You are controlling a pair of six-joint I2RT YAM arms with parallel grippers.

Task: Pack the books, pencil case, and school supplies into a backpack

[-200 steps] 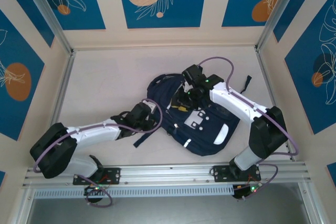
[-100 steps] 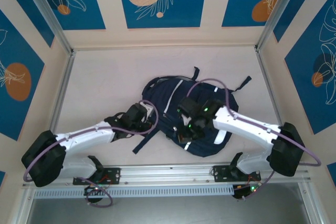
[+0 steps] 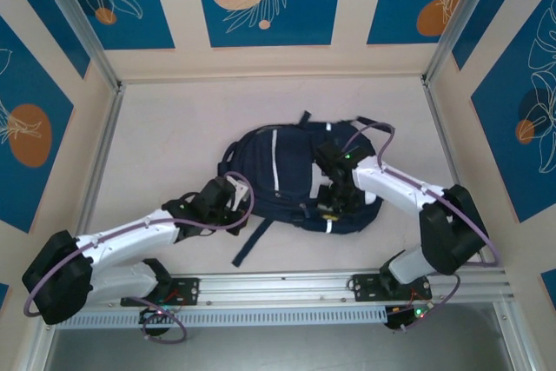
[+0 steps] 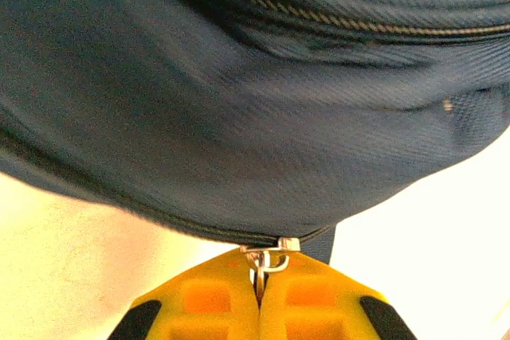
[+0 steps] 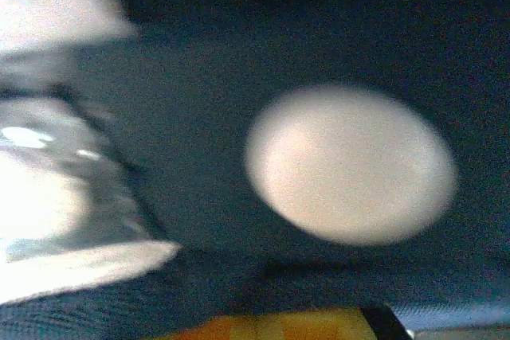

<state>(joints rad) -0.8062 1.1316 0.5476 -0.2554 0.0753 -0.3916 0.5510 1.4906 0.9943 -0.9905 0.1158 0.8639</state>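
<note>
The dark navy backpack (image 3: 282,175) lies flat mid-table, white stripes showing. My left gripper (image 3: 224,197) sits at its lower left edge. In the left wrist view, my left gripper (image 4: 260,267) has its yellow fingers closed on a small metal zipper pull (image 4: 268,259) under the backpack (image 4: 239,93). My right gripper (image 3: 330,203) rests on the bag's lower right part. The right wrist view is blurred: navy backpack (image 5: 199,141), a pale oval patch (image 5: 351,165), and my right gripper (image 5: 275,326) shut against the cloth. The books, pencil case and school supplies are hidden.
A black strap (image 3: 249,248) trails from the bag toward the near aluminium rail (image 3: 278,288). Metal frame posts (image 3: 102,158) and patterned walls bound the pale table (image 3: 174,119) on three sides, with bare surface at the back and left.
My right gripper swung from over the bag's middle down to its lower right and closed. The backpack shifted and lies flatter. My left arm drew slightly back, still pinching.
</note>
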